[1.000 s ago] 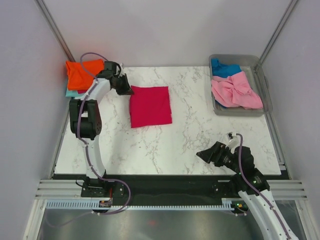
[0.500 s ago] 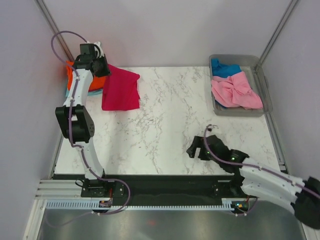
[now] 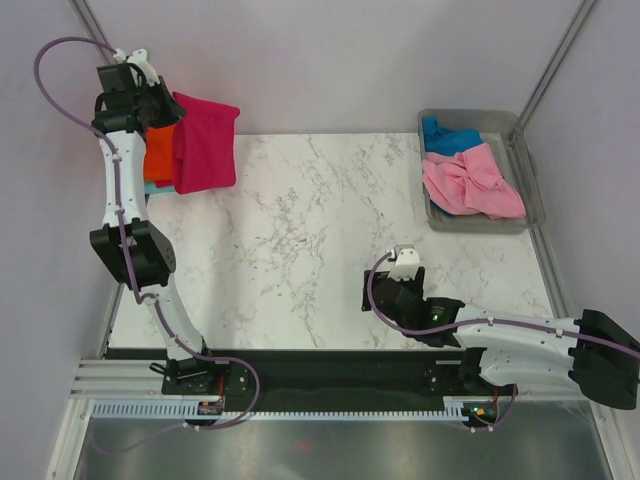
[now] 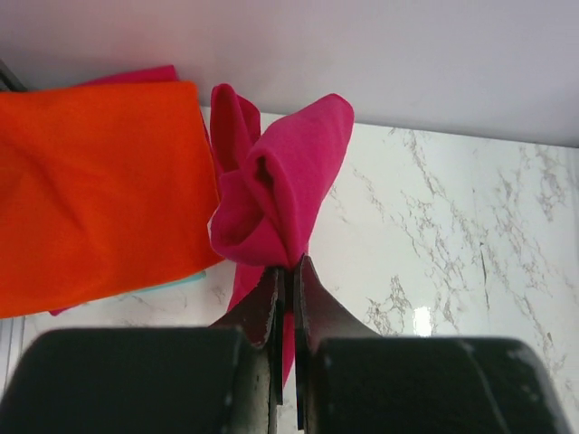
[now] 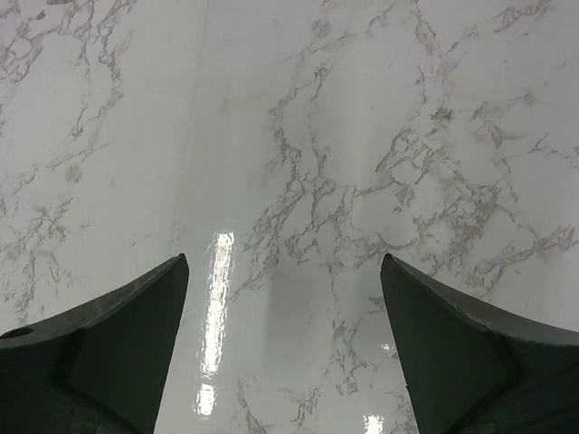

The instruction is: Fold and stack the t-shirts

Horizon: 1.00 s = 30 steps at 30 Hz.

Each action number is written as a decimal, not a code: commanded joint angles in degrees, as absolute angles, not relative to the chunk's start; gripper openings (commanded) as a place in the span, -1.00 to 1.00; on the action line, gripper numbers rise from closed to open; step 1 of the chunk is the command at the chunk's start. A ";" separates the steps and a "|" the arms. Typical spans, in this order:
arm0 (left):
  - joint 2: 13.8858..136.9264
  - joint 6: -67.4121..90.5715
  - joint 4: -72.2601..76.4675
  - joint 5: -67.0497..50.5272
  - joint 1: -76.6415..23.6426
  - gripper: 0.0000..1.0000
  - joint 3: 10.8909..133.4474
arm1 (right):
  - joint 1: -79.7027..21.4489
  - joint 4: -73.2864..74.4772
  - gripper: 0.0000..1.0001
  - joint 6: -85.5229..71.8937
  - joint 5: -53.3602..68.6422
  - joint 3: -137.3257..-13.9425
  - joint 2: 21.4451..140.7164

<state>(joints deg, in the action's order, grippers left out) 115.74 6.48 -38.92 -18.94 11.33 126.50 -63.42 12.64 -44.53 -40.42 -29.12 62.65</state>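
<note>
Now, on the white marble counter (image 3: 320, 220), the folded orange cloth t-shirt (image 4: 90, 190) lies in the far-left corner. The crimson-pink cloth t-shirt (image 3: 205, 145) hangs in the air just right of it — long axis downward. The left hand (image 4: 288, 271) is clamped on its bunched edge, so that arm is far nearer the pile. The right hand (image 5: 282, 271) stands wide apart over bare marble. What lies under the orange pile is mostly hidden — the fold's state too.

- The tabletop (image 3: 300, 250) was white marble with grey veining, glossy under the lights;
- at its far left corner lay a folded orange t-shirt (image 3: 160, 155) on a teal t-shirt (image 3: 149, 187), only the teal edge showing;
- at its far right stood a grey tub (image 3: 470, 114).
</note>
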 commanded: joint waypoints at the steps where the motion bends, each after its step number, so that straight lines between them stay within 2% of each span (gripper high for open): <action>1: 116.36 5.36 -37.00 -28.71 14.49 -0.96 132.79 | -63.37 9.32 0.91 -43.07 -42.81 -27.77 60.56; 7: 120.32 4.75 -36.91 -33.40 15.38 -0.96 139.91 | -61.36 8.17 0.91 -42.71 -40.17 -27.60 61.96; 19: 126.73 5.27 -36.21 -34.90 16.70 -0.96 145.19 | -55.90 5.98 0.89 -42.28 -33.23 -25.67 61.44; 24: 129.11 5.97 -30.78 -38.30 18.36 -0.96 146.16 | -54.06 4.84 0.89 -42.28 -31.12 -24.44 60.65; 30: 130.69 4.83 -26.11 -31.83 20.82 -0.96 145.72 | -51.86 3.43 0.88 -41.93 -28.30 -23.47 60.47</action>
